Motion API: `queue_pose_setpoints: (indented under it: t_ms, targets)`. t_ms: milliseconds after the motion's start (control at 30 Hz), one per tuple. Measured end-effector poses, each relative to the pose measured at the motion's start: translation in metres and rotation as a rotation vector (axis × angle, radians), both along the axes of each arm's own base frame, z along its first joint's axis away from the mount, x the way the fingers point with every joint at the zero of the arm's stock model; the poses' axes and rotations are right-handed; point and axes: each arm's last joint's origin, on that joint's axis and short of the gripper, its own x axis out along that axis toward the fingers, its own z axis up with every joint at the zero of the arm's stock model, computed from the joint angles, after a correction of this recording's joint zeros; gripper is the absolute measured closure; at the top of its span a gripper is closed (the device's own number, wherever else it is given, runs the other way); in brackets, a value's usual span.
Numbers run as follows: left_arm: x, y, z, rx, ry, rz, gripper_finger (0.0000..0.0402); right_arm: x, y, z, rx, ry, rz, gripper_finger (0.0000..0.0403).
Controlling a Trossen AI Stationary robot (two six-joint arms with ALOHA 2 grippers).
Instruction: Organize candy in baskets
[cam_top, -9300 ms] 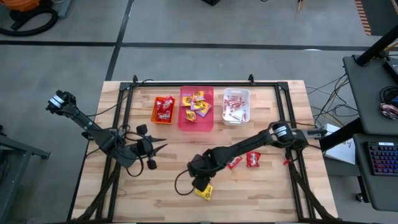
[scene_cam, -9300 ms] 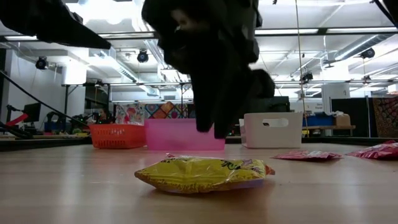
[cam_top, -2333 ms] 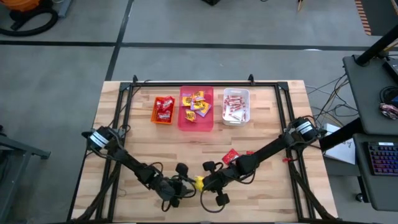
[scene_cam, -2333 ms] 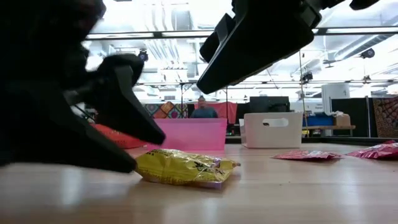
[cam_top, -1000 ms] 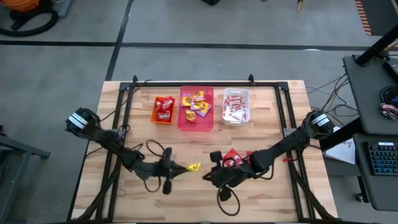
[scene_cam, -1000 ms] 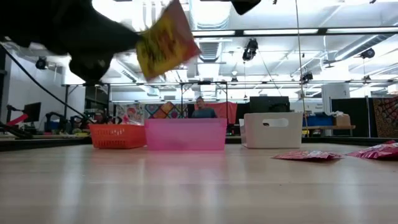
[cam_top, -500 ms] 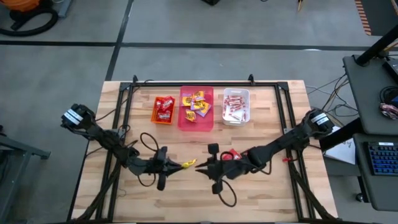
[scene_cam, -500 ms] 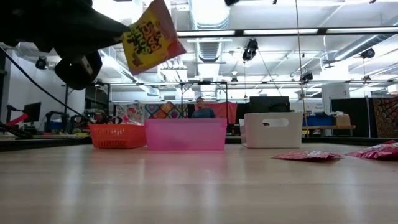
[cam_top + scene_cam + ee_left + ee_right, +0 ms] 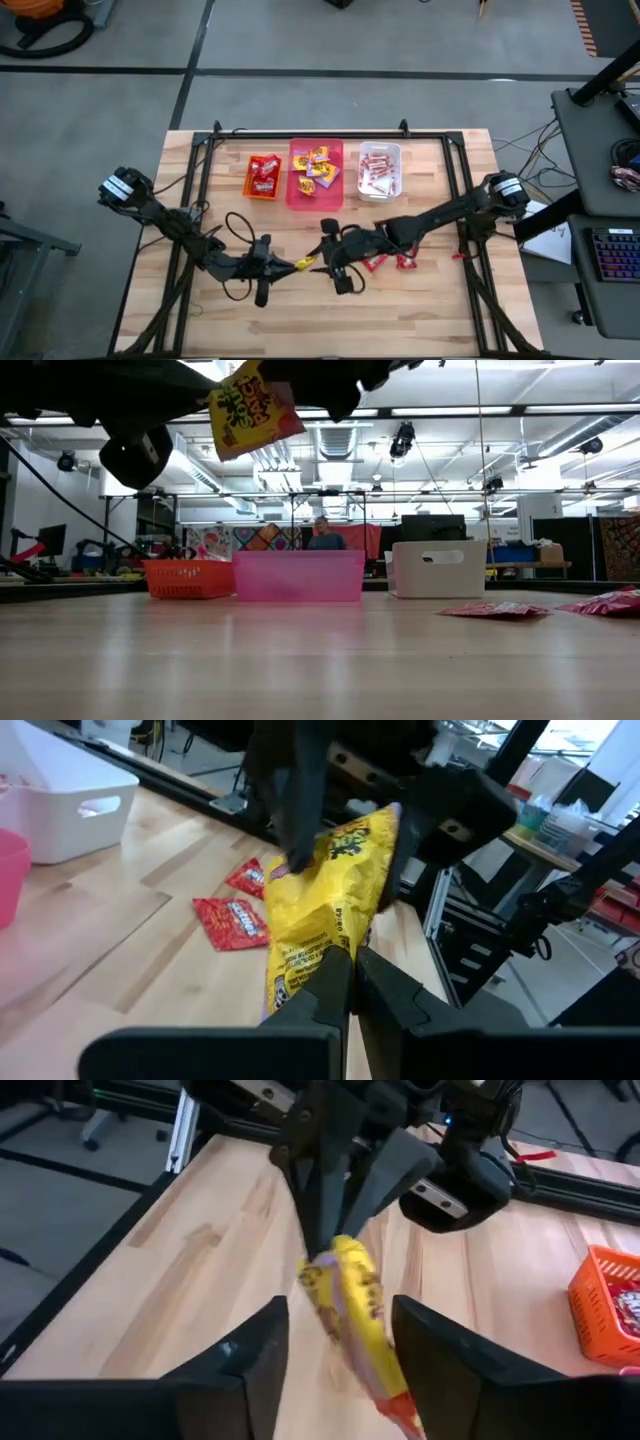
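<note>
My left gripper (image 9: 292, 266) is pinched shut on one yellow packet (image 9: 305, 263), lifted clear of the table (image 9: 200, 180) near its middle. My right gripper (image 9: 335, 1345) faces it with fingers partly open either side of the packet's far end. The packet is crinkled yellow with dark print. Three baskets line the far edge: orange basket (image 9: 264, 176), pink basket (image 9: 316, 173), white basket (image 9: 380, 171), each holding candy. Two red packets (image 9: 391, 261) lie on the table beside the right arm.
</note>
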Motion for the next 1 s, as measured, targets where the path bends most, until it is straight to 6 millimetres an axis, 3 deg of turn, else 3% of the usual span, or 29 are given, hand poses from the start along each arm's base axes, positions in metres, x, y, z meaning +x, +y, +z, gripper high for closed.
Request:
queue_pose_setpoints:
  t_ms: [133,267,500,633,900,1000]
  targets:
    - [0.002,-0.001,0.003,0.026,-0.01,0.018,0.0401,0.004,-0.013,0.0,0.011,-0.005,0.035,0.0279]
    - [0.004,0.0,0.005,0.057,-0.014,0.025,0.0401,0.007,-0.022,0.0,-0.014,-0.025,0.079,0.037]
    - [0.0,0.017,0.012,0.121,-0.008,0.111,0.0401,0.011,-0.048,0.004,-0.019,-0.018,0.051,0.0393]
    - [-0.007,0.035,0.021,0.188,0.024,0.157,0.0401,0.015,-0.083,0.009,0.077,0.033,0.005,0.0394]
    - [-0.021,0.075,0.036,0.305,0.143,0.26,0.0401,0.008,-0.181,0.012,0.28,0.124,-0.368,0.0395]
    - [-0.026,0.086,0.041,0.343,0.163,0.292,0.0401,0.0,-0.209,0.008,0.367,0.133,-0.483,0.0395]
